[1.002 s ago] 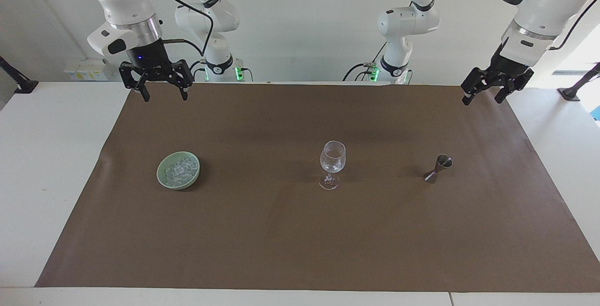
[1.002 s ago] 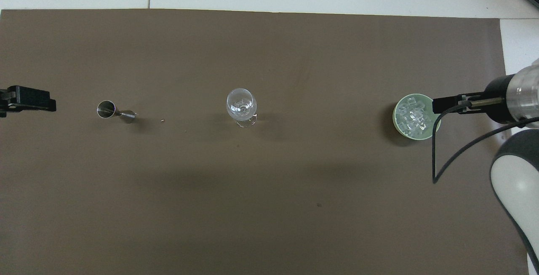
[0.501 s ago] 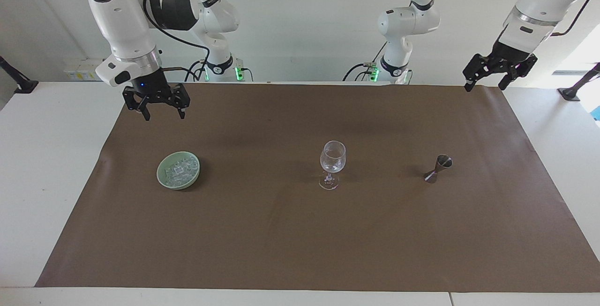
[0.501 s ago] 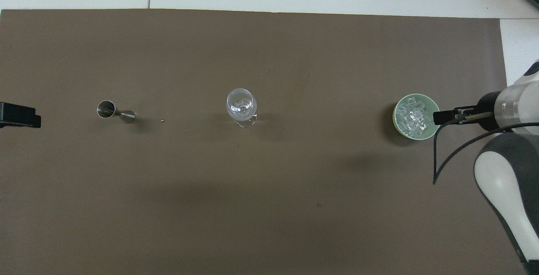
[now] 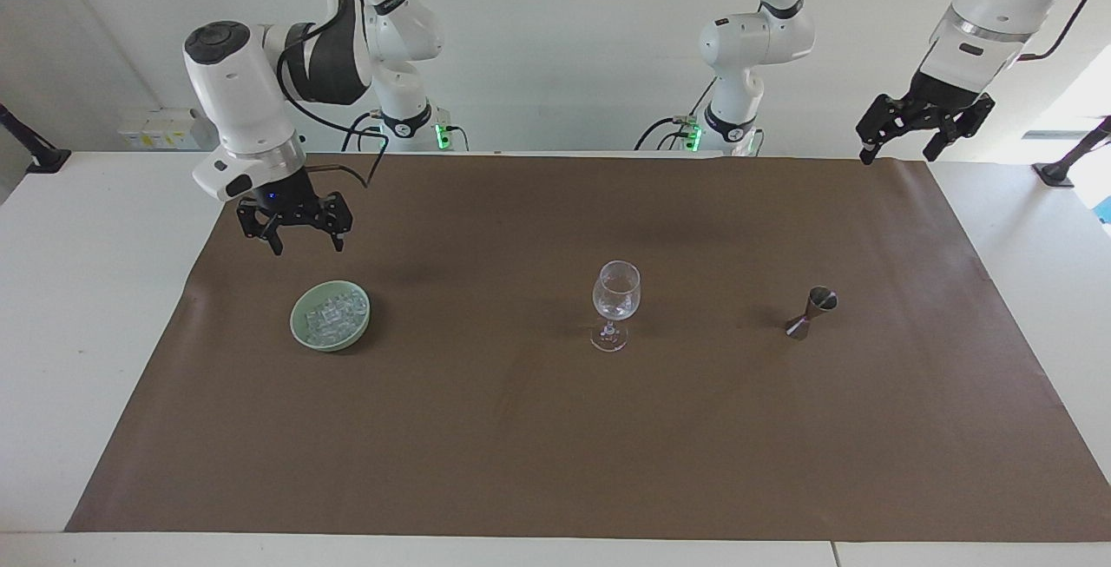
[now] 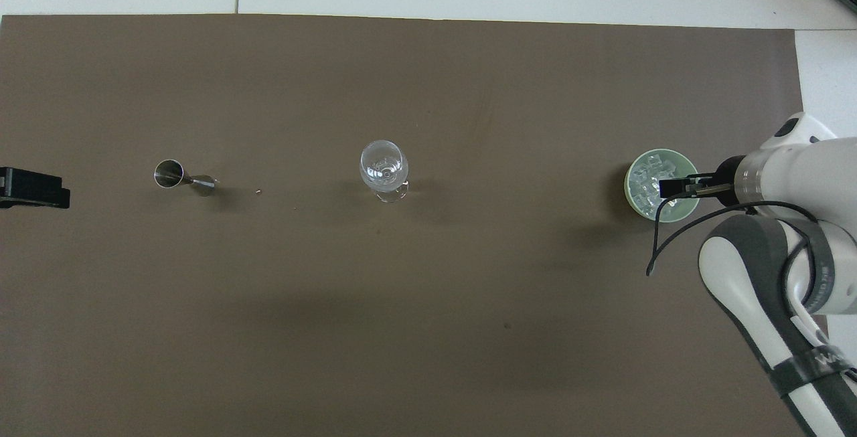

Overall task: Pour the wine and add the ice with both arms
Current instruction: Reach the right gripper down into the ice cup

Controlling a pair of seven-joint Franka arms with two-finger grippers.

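Note:
The ice (image 5: 331, 313) (image 6: 647, 181) is a heap of small clear cubes in a pale green bowl (image 5: 296, 326) (image 6: 629, 189) toward the right arm's end of the table. My right gripper (image 5: 308, 245) (image 6: 675, 188) hangs open and empty in the air over the bowl's edge, touching nothing. A clear stemmed glass (image 5: 615, 293) (image 6: 383, 164) with something clear in it stands upright mid-table. A small metal jigger (image 5: 811, 313) (image 6: 175, 175) stands toward the left arm's end. My left gripper (image 5: 898, 155) (image 6: 30, 187) hangs open and empty, high over that end of the mat. No wine shows.
A brown mat (image 5: 555, 445) (image 6: 428, 330) covers most of the white table (image 5: 87, 289). The bowl, the glass and the jigger stand in one row across it, well apart. A few small crumbs (image 6: 258, 191) lie between jigger and glass.
My right gripper has come down and moved over the bowl's edge, still open. My left gripper has barely moved, staying high over its end of the table.

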